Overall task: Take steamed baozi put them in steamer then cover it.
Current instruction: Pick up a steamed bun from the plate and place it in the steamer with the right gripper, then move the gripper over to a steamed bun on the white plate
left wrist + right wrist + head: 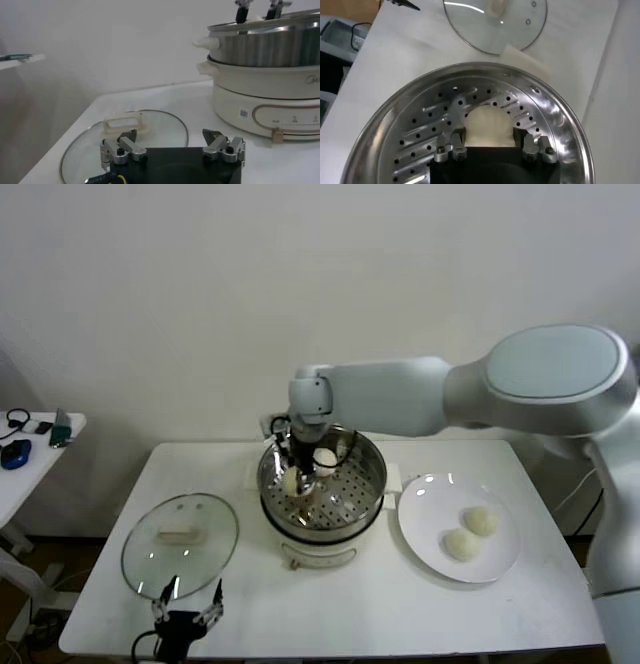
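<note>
Table [340,604]: white top carrying everything, with the steamer at its middle.
Right arm [480,399]: reaches across from the steamer's right side and bends down into the basket.
Steamer [372,476]: shiny perforated steel basket on a white cooker base.
Cover [180,544]: clear glass lid lying flat just left of the steamer, cream handle up, apart from the base.
Plate [425,529]: white, round, just right of the steamer, holding two steamed baozi [481,520] [460,544] side by side.
Baozi in steamer: one bun [326,457] lies on the perforated floor toward the back; another [489,129] sits between the right gripper's fingers.
Right gripper [493,146]: inside the steamer, low over its floor, fingers closed against the sides of that bun.
Left gripper [186,607]: parked at the table's front edge, forward and left of the steamer, just in front of the cover, fingers spread and holding nothing.
</note>
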